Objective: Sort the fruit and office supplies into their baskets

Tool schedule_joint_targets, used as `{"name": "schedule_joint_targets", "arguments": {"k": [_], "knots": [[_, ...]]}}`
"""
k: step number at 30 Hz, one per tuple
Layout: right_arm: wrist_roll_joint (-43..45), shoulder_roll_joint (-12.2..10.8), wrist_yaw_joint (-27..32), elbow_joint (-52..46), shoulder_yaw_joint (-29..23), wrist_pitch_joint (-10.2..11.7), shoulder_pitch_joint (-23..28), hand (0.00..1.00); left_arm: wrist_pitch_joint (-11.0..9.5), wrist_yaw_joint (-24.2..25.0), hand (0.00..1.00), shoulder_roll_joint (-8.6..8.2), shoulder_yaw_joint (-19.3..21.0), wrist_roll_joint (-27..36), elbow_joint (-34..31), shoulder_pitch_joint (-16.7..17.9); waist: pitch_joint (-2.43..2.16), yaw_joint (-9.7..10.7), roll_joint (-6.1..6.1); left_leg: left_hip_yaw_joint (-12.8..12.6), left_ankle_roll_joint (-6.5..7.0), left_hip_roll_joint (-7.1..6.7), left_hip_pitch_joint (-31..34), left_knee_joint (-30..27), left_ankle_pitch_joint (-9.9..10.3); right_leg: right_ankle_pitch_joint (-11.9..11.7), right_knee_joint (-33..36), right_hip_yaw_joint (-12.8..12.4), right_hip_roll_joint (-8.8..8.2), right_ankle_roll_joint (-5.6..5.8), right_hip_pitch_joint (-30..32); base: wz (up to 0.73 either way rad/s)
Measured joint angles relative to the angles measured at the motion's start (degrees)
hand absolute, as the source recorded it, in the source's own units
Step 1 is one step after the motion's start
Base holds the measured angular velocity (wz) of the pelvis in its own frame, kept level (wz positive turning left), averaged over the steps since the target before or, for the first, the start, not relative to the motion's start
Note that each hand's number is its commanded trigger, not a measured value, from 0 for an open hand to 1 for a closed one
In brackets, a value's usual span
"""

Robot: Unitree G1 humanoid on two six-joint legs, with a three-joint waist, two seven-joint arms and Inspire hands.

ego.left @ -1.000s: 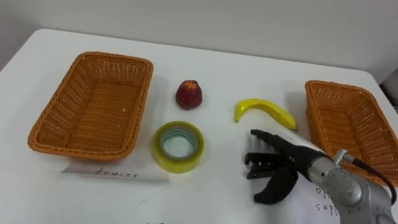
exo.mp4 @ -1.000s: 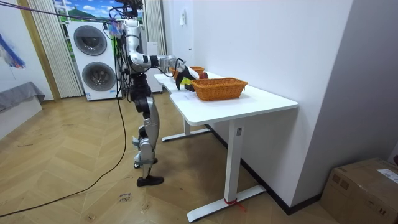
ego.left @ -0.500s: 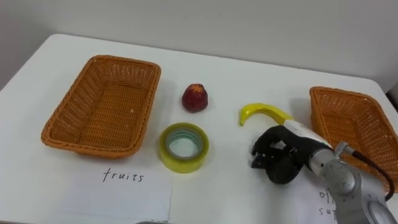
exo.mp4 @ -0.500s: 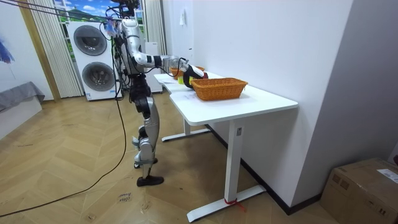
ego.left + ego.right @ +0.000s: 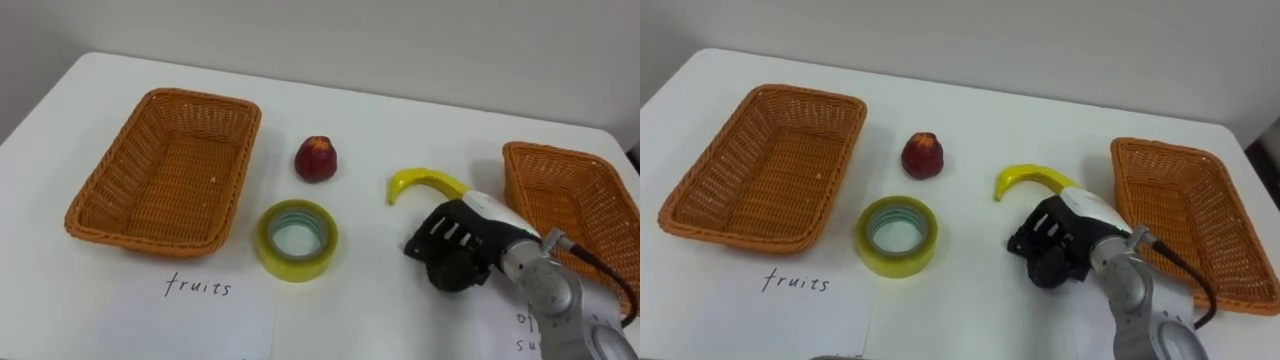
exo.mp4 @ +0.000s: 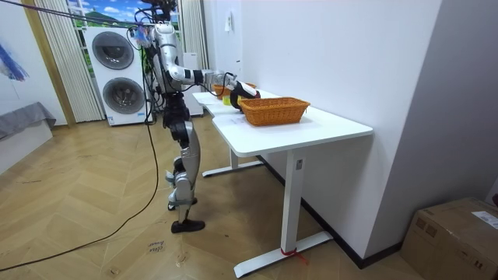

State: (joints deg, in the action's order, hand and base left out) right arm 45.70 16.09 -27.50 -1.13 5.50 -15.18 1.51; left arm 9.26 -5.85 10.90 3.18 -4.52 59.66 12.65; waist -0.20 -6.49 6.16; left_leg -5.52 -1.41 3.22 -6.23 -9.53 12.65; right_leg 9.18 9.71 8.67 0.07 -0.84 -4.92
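White table stands against a pale wall. In the room view, the robot stands at the table's end on the room view's left, on a wooden floor, with one arm held out over the top and two stacked washing machines behind it.

At the far left sits a wicker basket with nothing in it. Just near of it lies a sheet of paper with handwriting. Right of the basket, towards the far side, a red fruit stands on the table by itself, apart from everything else. Near of the fruit, close to the basket's right wall but not touching it, a roll of yellow tape lies flat with its hole facing up.

Further right is the banana, lying on the table with its stem end curving left and down. Its right part is hidden behind the right hand, which comes in from the lower right. The hand's dark fingers are curled down just near of the banana and the thumb is tucked in below, but the fruit is not between them. Fruit and hand are both low on the tabletop.

Right of the hand and apart from it sits the second wicker basket, also with nothing in it. Another handwritten sheet lies near of this basket, partly under the forearm.
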Motion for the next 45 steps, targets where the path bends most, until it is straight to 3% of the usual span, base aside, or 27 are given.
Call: {"name": "schedule_joint_targets", "arguments": {"k": [9, 15, 22, 29, 40, 45], "knots": [[-1.3, 0.0, 0.0, -0.4, -0.2, 0.4, 0.9, 1.0, -0.2, -0.3, 0.0, -0.1, 0.0, 0.3, -0.5, -0.2, 0.01, 0.3, -0.02, 0.0, -0.02, -0.1, 0.1, -0.1, 0.0, 0.0, 0.1, -0.3, -0.05, 0.0, 0.0, 0.0], [-0.9, -0.1, -1.4, -6.3, -0.4, 0.7, 3.3, 1.0, -1.2, -0.3, 0.0, 0.07, 0.1, 0.2, -0.3, 0.1, -0.03, 1.1, 0.13, -0.5, 0.07, -0.2, 0.9, -0.2, -0.1, 0.0, 0.1, -0.9, -0.06, 0.0, 1.2, -0.05], [-2.9, -0.4, -0.4, -11.3, -2.8, 2.3, 3.3, 1.0, -3.4, -1.1, 0.0, -0.05, 0.0, 0.5, -0.1, 1.0, 0.05, 3.0, 0.27, -0.8, 0.08, -0.12, 1.5, -0.1, -0.1, 0.0, 0.1, -1.7, 0.06, 0.0, 2.0, -0.03], [-9.8, -0.4, 0.9, -14.2, -7.1, 4.4, 2.9, 1.0, -5.9, -2.4, 0.0, -0.44, 0.0, 0.5, 4.0, 1.0, 0.59, 3.6, -0.42, -1.8, 0.08, -0.04, 0.7, 0.1, -0.1, 0.0, 0.1, -2.2, 0.12, 0.0, 1.7, -0.06], [-14.4, -0.5, 9.2, -17.8, -10.9, 7.9, -0.2, 1.0, -6.0, -1.0, 0.0, -0.78, 0.1, 0.5, 9.2, 0.8, 0.77, 4.6, -0.48, -2.0, 0.08, -0.03, 0.7, 0.0, -0.1, 0.0, -0.1, -2.1, 0.09, 0.02, 1.5, 0.0], [-16.9, -0.6, 14.0, -21.4, -11.5, 9.3, -0.1, 1.0, -5.9, -1.3, 0.0, -0.83, 0.1, 0.5, 9.0, 0.9, 0.56, 5.2, -0.39, -1.8, 0.08, -0.04, 1.3, -0.1, -0.1, 0.0, -0.1, -1.9, 0.06, 0.02, 2.0, 0.02]]}}
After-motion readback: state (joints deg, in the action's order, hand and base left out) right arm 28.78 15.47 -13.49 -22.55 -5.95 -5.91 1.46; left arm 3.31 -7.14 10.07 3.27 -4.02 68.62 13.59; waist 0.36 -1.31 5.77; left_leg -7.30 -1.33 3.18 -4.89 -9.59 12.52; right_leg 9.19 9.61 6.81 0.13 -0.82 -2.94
